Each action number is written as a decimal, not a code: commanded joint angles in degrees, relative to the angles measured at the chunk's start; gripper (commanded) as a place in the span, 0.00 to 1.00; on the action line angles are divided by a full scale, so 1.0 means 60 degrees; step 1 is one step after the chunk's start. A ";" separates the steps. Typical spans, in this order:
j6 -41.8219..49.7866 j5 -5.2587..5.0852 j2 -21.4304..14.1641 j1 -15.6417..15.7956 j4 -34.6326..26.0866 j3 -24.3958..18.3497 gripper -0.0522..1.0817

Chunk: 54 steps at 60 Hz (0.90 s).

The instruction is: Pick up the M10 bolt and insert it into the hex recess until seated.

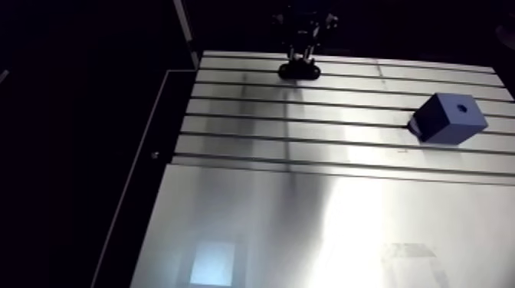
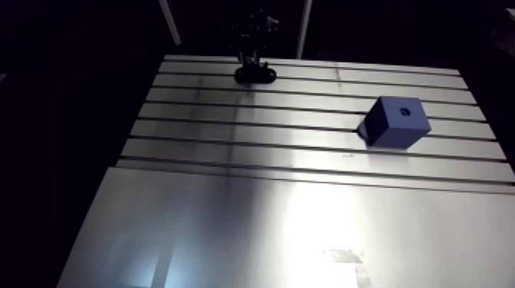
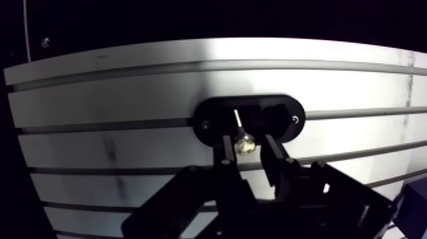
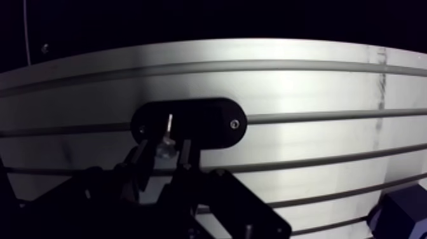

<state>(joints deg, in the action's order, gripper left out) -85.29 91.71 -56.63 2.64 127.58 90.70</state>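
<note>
Table (image 1: 322, 222): the plain plate lay nearest, with the slotted part beyond it.
Blue block (image 1: 448, 116): it sat on the slots to the right, a small dark recess (image 1: 462, 108) in its top face, well apart from the gripper.
Black holder (image 4: 206, 117): an oval piece at the table's far end, directly under the gripper.
M10 bolt (image 3: 243, 145): it was in the holder, between the fingers, not lifted.
Gripper (image 3: 248, 138): it was parted narrowly, straddling the bolt head. No clamping showed, so it likely held nothing.
Risk: closing off-centre could tip or skew the bolt in the holder. A skewed grip would then likely jam against the recess rather than seat.
Bolt's look: a small bright metal head with a thin shining shank. Whether it stood or lay was unclear.
</note>
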 commanded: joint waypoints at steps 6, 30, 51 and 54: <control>0.0000 0.0000 0.0013 0.0000 0.0000 -0.0007 0.61; 0.0000 0.0000 0.0086 0.0000 0.0000 -0.0022 0.63; 0.0000 -0.0002 0.0086 0.0000 0.0002 -0.0022 0.65; 0.0000 -0.0014 0.0086 0.0014 0.0012 -0.0036 0.65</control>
<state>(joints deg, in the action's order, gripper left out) -85.29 91.69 -56.13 2.64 127.60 90.52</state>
